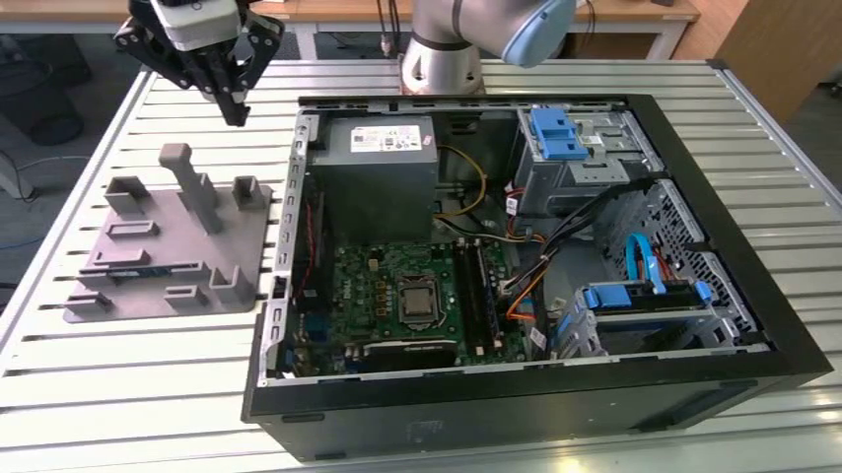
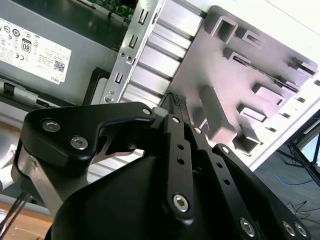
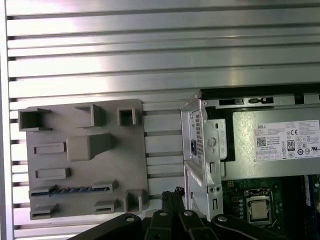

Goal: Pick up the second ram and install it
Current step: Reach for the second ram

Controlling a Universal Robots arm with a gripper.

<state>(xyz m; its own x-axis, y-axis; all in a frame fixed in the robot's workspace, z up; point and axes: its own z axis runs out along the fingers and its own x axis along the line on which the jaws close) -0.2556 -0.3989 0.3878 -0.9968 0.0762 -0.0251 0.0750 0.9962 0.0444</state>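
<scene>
Ribbed brushed-metal table [image 1: 132, 394], matt grey plastic tray [image 1: 252, 241], matt black tool [image 1: 239, 118], bare sheet-metal computer case [image 1: 292, 197]

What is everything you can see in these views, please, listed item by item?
table: one, silver slatted metal, under everything.
computer case: one, black, open, on the table at the exterior view's right.
power supply: one, grey, inside the case.
motherboard: one, green, on the case floor.
drive brackets: two, blue, inside the case towards the exterior view's right.
holder tray: one, grey with upright posts, on the table at the exterior view's left of the case.
second ram: one, blue-green, lying in a slot of the holder tray.
robot arm: one, silver and light blue, based at the table's far edge.
gripper: one, black, shut and empty, over the table beyond the holder tray.
</scene>
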